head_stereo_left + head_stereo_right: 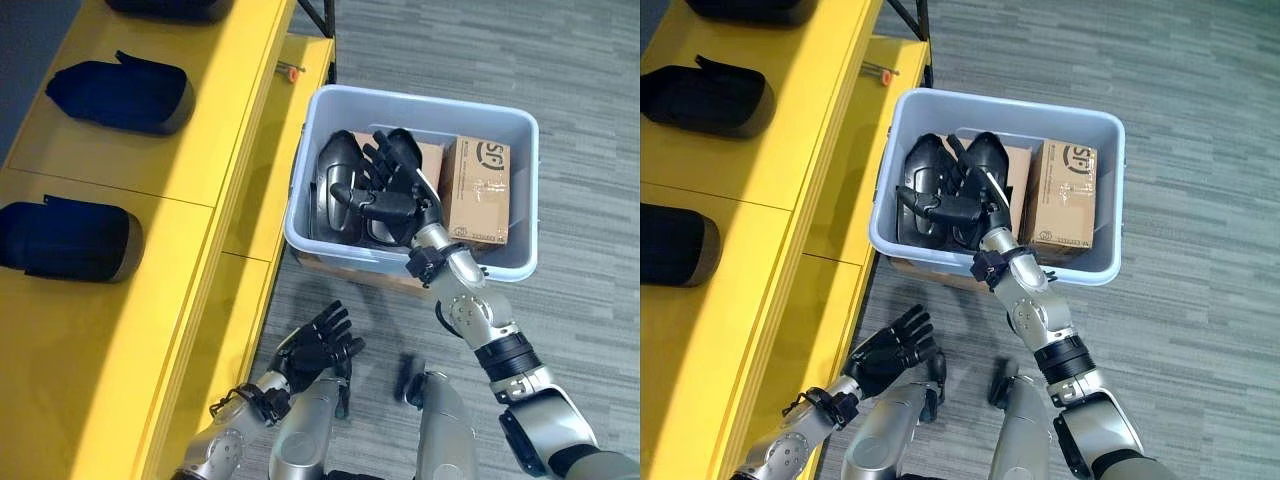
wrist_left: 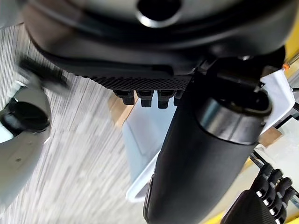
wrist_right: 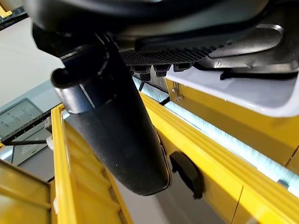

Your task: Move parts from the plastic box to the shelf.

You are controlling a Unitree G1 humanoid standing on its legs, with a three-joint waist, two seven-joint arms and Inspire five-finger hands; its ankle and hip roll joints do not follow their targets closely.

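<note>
While the right hand (image 1: 392, 185) hovers with straight fingers over the black part (image 1: 335, 180), its glossy shell seems stiff, slippery; grasp its edge.

Plastic box (image 1: 520, 190): pale blue-grey, rectangular, open-topped, standing on a cardboard carton just beside the shelf (image 1: 150, 300). Inside, on the side nearer the shelf, lie glossy black moulded parts (image 1: 925, 175), packed close together. Beside them stands one brown cardboard carton (image 1: 477, 190). Shelf: yellow, flat-topped, already carrying three dark, rounded parts (image 1: 120, 95) spaced apart in a row.
</note>
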